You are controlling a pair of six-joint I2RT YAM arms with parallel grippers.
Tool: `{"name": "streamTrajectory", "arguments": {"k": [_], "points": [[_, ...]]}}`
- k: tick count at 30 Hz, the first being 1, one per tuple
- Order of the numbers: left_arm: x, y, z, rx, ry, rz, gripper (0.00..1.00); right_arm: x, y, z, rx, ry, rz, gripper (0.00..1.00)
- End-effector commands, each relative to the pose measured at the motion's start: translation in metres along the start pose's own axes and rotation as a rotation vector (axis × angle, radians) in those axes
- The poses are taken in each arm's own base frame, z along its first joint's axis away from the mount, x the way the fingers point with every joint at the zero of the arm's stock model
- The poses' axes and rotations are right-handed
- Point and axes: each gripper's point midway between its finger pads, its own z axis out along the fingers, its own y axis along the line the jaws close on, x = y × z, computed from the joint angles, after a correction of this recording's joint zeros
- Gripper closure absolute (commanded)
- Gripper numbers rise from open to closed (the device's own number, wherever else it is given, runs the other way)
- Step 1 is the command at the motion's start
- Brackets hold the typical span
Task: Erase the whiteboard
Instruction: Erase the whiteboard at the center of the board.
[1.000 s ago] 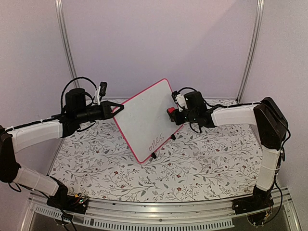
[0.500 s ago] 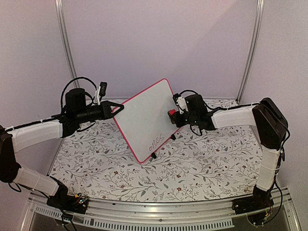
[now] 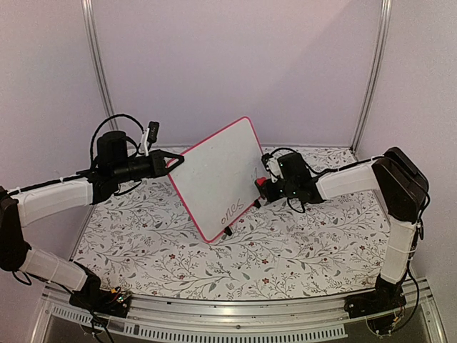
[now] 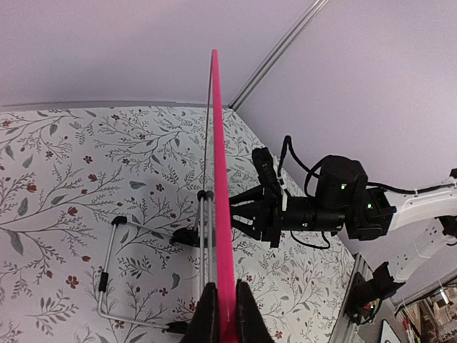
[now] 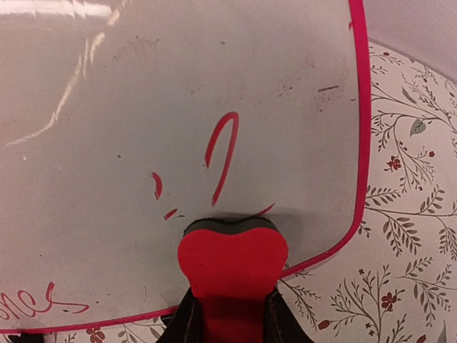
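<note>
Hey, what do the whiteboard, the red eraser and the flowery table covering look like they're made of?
Whiteboard: smooth glossy panel, light streaks reflect off it; frame looks like pink-red plastic. Eraser: matte red body, probably plastic or foam, with a dark pad, likely felt, against the board. Table covering: matte floral print, cloth or paper, cannot tell.
</note>
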Motion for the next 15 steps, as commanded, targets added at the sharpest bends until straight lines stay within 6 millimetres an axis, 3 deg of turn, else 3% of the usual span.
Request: {"name": "streamTrajectory", "arguments": {"k": [1,15], "points": [[0.0023,-0.0499,-0.0082,0.202,0.031,0.019,1.00,-0.0005,0.0009,-0.0095,-0.015,-0.008,0.018,0.77],[0.0027,-0.0492,-0.0079,0.195,0.031,0.022,1.00,0.0039,0.0002,-0.0128,-0.018,-0.014,0.025,0.77]]}}
